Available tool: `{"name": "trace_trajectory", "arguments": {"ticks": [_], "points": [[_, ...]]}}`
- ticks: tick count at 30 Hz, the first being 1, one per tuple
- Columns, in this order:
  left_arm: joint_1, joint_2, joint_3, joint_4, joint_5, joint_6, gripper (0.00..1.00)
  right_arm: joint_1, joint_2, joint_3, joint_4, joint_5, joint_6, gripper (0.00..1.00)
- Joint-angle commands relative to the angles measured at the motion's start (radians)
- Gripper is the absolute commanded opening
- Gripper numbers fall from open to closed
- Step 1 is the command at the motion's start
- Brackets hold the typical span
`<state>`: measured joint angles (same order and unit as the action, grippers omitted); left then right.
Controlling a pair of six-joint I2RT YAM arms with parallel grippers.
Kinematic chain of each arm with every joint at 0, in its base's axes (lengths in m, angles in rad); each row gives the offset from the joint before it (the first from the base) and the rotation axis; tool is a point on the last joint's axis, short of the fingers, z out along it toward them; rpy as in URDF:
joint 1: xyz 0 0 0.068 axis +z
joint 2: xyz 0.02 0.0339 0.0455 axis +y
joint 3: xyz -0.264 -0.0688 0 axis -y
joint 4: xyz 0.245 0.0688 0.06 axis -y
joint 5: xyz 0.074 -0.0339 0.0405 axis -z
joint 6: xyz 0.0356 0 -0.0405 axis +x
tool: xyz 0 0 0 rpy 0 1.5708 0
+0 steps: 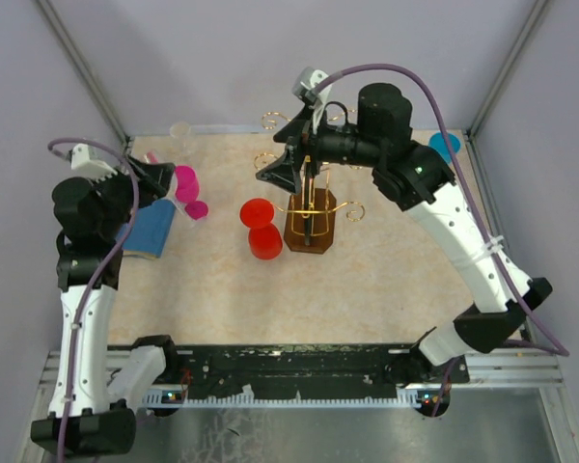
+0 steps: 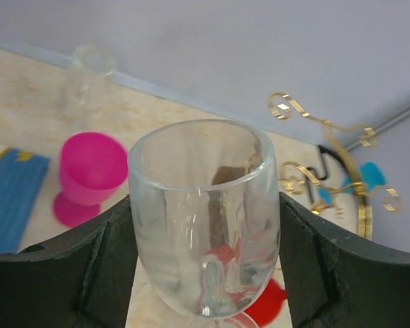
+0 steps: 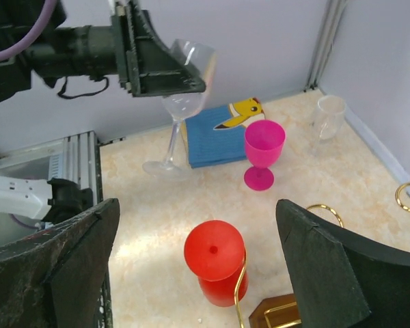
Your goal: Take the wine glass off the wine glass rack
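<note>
The wine glass (image 2: 203,219) fills the left wrist view. Its clear bowl sits mouth-up between the two dark fingers (image 2: 68,273) of the left gripper (image 2: 205,266), which press against it on both sides. Behind it stand a pink goblet (image 2: 92,171), a blue cloth (image 2: 10,198) and a small clear glass (image 2: 89,75) by the back wall. The gold scrolls of the wine glass rack (image 2: 328,178) show off to the right, well apart from the held glass.

In the right wrist view, the right gripper (image 3: 197,219) has its fingers spread wide with nothing between them. It hangs above an upturned red goblet (image 3: 215,263) and a corner of the rack's brown base. Across the table (image 3: 314,184), the left arm's jaws are clamped on the bowl of the glass. The glass leans, and its foot hangs in the air, well above the table.

From the top camera the rack stands mid-table beside the red goblet, with the right arm reaching over it. The left gripper is far to the left near the pink goblet, and the glass itself is hard to make out there.
</note>
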<state>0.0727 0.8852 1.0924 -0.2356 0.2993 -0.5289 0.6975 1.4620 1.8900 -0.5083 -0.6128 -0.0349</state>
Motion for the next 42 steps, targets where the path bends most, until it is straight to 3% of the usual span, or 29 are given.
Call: {"name": "trace_trajectory", "arguments": {"ticks": [1, 7, 16, 23, 35, 42], "points": [[-0.010, -0.078, -0.133, 0.041, -0.220, 0.217, 0.58, -0.016, 0.029, 0.013, 0.033, 0.009, 0.066, 0.96], [-0.013, -0.124, -0.319, 0.190, -0.312, 0.288, 0.58, -0.025, 0.015, -0.028, 0.087, -0.032, 0.081, 0.96], [-0.023, -0.136, -0.553, 0.508, -0.315, 0.441, 0.58, -0.039, 0.022, -0.056, 0.128, -0.073, 0.108, 0.96], [-0.108, -0.122, -0.754, 0.811, -0.324, 0.611, 0.65, -0.048, 0.038, -0.048, 0.137, -0.088, 0.121, 0.96], [-0.130, 0.048, -0.833, 1.080, -0.395, 0.616, 0.60, -0.078, 0.062, -0.061, 0.176, -0.129, 0.156, 0.96], [-0.160, 0.154, -0.879, 1.255, -0.523, 0.633, 0.59, -0.100, 0.059, -0.063, 0.184, -0.143, 0.167, 0.96]]}}
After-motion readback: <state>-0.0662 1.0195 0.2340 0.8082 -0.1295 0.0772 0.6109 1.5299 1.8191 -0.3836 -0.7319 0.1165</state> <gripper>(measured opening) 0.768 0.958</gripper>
